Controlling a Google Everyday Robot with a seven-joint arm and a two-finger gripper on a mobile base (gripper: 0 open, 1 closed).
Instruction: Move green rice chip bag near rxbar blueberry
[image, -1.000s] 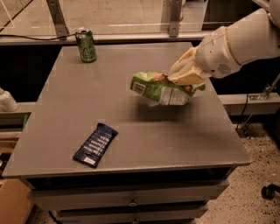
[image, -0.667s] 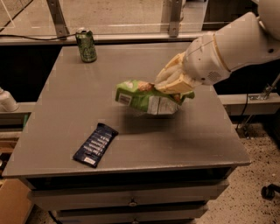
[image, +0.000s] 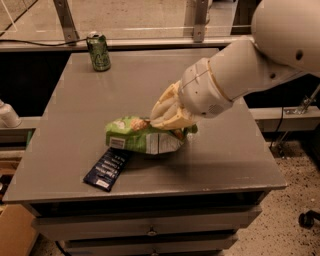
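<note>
The green rice chip bag (image: 142, 137) is crumpled, bright green with a white barcode patch, and sits low over the grey table (image: 225, 155), just right of and partly over the rxbar blueberry (image: 106, 169). The bar is flat, dark navy with white text, lying near the table's front left. My gripper (image: 169, 121) reaches in from the upper right and is shut on the bag's top right edge. The bag's right end shows past my fingers.
A green soda can (image: 99, 52) stands upright at the table's back left. A metal rail and posts run behind the table. A white object (image: 7, 115) sits off the left edge. Drawers are below the front edge.
My gripper has carried the bag from the table's middle right down and to the left, until it is next to the blue bar. The can and bar have not moved.
</note>
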